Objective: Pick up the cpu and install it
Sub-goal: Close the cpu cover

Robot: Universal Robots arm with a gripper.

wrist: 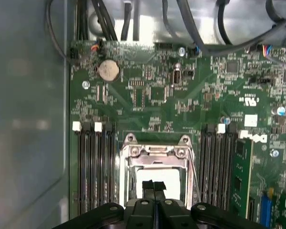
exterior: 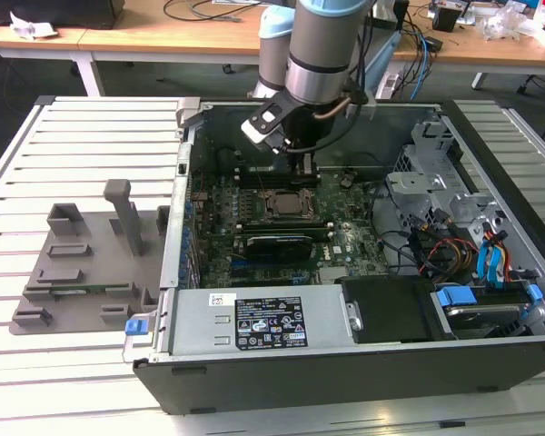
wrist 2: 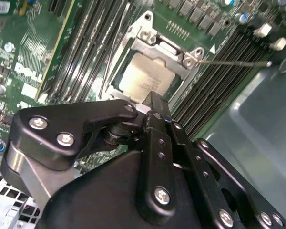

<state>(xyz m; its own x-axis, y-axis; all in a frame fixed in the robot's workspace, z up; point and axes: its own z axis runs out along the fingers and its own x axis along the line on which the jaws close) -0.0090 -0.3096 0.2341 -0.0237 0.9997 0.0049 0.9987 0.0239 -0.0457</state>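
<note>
Sitting in the socket (wrist: 155, 164) on the green board (wrist: 152, 90), the cpu (wrist 2: 144, 76) showed a flat, pale silver-grey square top with faint dark print, framed on all sides by the socket's bright metal frame. The gripper (wrist: 154, 187) hung just above it with its black fingers (wrist: 149, 190) pressed together and nothing between them, their tips over the near edge of the cpu in both wrist views. In the exterior view the gripper (exterior: 302, 166) stood inside the open case (exterior: 345, 354), just above the socket (exterior: 286, 203), with the grey tray (exterior: 82, 263) well apart on the slatted table (exterior: 36, 363).
</note>
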